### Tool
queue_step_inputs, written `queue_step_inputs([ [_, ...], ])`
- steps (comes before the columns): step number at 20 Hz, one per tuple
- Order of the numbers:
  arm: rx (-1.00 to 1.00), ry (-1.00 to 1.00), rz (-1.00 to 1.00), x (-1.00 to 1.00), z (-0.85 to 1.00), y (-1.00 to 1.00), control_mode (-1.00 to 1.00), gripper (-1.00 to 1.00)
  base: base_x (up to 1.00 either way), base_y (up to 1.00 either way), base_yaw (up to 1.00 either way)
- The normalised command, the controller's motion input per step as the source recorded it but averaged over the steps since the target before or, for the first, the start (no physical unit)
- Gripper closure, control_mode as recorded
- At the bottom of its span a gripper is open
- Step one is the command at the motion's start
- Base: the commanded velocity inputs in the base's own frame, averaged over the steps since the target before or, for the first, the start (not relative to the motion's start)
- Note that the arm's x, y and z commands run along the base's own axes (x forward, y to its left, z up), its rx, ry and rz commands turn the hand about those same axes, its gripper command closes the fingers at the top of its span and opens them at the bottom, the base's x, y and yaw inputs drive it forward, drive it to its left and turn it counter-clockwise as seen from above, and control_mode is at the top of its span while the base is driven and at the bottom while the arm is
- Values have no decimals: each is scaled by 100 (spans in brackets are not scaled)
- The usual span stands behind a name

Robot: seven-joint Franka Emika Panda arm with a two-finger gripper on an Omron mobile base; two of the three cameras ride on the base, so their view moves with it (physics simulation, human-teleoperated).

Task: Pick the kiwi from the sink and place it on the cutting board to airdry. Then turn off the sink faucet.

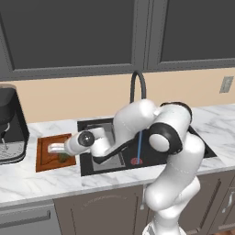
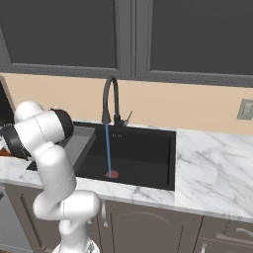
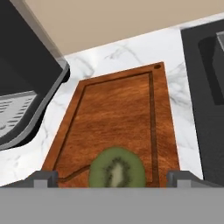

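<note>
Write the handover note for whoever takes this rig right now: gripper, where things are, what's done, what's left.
Gripper: over the cutting board, fingertips wide apart either side of the kiwi, so open.
Kiwi: out of the sink, above or on the board's near end; contact can't be confirmed.
Sink faucet: running, a blue stream falls to the red drain.
Done: kiwi carried to the board.
Left: confirm the kiwi is released, pull back, turn off the faucet.
</note>
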Motion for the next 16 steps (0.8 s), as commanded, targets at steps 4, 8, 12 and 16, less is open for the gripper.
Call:
queue_step_inputs([
  [4, 0, -2, 0, -6, 87, 1, -100, -100, 0, 0, 0],
  [8, 0, -1, 0, -18, 88, 6, -100, -100, 0, 0, 0],
  [12, 0, 0, 0, -26, 95, 1, -100, -100, 0, 0, 0],
  [16, 0, 0, -1, -36, 92, 0, -100, -100, 0, 0, 0],
])
